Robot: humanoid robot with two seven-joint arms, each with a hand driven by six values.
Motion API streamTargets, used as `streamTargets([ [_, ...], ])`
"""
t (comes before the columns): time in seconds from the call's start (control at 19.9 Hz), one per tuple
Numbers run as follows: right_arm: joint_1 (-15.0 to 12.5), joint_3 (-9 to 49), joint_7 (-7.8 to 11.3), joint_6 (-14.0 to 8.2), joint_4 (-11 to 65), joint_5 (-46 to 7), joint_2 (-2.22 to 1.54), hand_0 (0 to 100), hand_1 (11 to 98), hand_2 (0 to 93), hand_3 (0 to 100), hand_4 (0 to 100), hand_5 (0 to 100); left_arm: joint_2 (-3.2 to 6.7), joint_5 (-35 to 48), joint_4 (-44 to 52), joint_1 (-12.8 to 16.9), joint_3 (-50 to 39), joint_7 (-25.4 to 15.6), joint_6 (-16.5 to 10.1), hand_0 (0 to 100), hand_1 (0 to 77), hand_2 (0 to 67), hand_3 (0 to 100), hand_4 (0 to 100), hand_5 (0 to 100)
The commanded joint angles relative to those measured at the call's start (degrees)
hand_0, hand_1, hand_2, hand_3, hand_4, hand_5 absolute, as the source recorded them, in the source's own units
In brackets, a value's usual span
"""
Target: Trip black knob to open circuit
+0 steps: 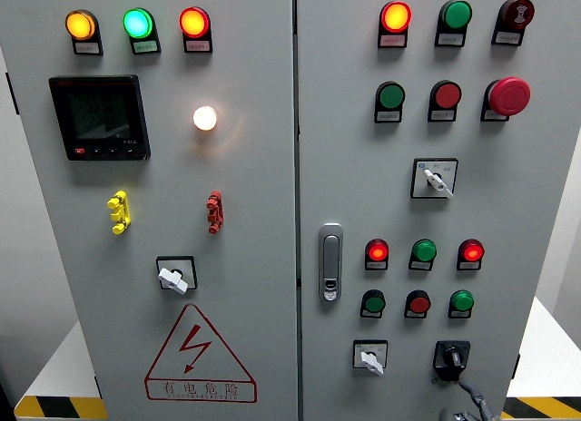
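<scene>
One view, from the head camera, showed a grey electrical cabinet [254,167] with two doors. The black knob [451,357] sat low on the right door, at about five o'clock from the door handle [331,262] and just right of a white selector switch [369,357]. At the bottom edge, at roughly five o'clock from the knob and just below it, the tip of a hand [467,410] came into the frame; which arm it belonged to could not be told, nor whether its fingers were open or closed. It appeared near the knob but apart from it. A red warning triangle [200,353] marked the left door's lower part.
</scene>
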Motion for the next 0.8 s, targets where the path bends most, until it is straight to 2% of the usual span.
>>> streamTargets([
  [0.0,1.31,0.02,0.00,0.00,-1.14,0.16,0.00,72,50.6,5.7,66,70,82,0.00,0.00,0.01,0.00,0.00,0.00,0.00,0,4.0,12.7,21,7,2],
  [0.3,2.54,-0.07,0.00,0.00,-1.93,0.17,0.00,72,50.1,5.6,66,69,82,0.00,0.00,-0.08,0.00,-0.08,0.00,0.00,0,3.7,12.7,21,7,2],
  [0.35,2.54,-0.16,0.00,0.00,-1.84,0.25,0.09,73,50.0,5.6,66,69,82,0.00,0.00,0.01,0.00,0.00,0.00,0.00,0,3.7,12.7,21,7,2],
  [0.4,2.54,-0.16,0.00,0.00,-1.84,0.25,0.52,73,50.0,5.6,66,69,82,0.00,0.00,0.01,0.00,0.00,0.00,0.00,0,3.7,12.7,21,7,2],
  [0.5,2.54,-0.16,0.00,0.00,-1.67,0.25,0.61,73,49.7,5.6,66,69,82,0.00,0.00,0.01,0.00,0.00,0.00,0.00,0,3.6,12.7,21,7,2],
  [0.65,2.46,-0.33,0.00,-0.09,-1.58,0.25,1.23,73,49.5,5.6,66,69,82,0.00,0.00,0.01,0.00,0.00,0.00,0.00,0,3.7,12.7,21,7,2],
  [0.75,2.28,-0.60,0.00,-0.09,-1.41,0.17,1.23,73,49.4,5.7,66,69,82,0.00,0.00,0.01,0.00,0.00,0.00,0.00,0,3.8,12.7,21,7,2],
])
